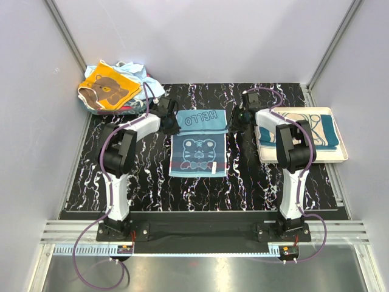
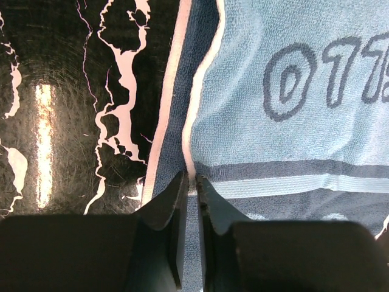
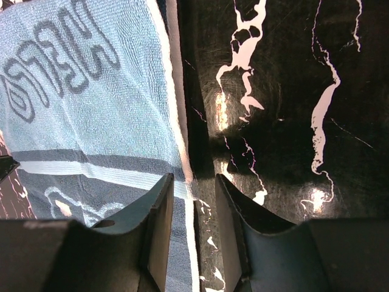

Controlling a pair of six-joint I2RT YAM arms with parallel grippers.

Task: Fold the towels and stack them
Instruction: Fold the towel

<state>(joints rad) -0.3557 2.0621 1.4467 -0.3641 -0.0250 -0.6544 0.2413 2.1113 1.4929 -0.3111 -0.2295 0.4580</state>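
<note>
The light blue "HELLO" tiger towel [image 1: 199, 143] lies partly folded on the middle of the black marbled mat. My left gripper [image 1: 171, 123] sits at its far left edge. In the left wrist view the jaws [image 2: 191, 177] are closed to a thin slit on the towel's [image 2: 292, 121] white-striped edge. My right gripper [image 1: 239, 121] is at the towel's far right edge. In the right wrist view it [image 3: 193, 177] is open and straddles the towel's [image 3: 91, 109] edge. A folded teal towel with a beige centre [image 1: 304, 131] lies on the tray. An orange-yellow bear towel [image 1: 109, 87] tops a pile at the back left.
The white tray [image 1: 340, 153] stands at the right edge of the mat [image 1: 146, 182]. Light blue and red cloths show under the bear towel in the back left pile [image 1: 137, 73]. Grey walls enclose the table on three sides.
</note>
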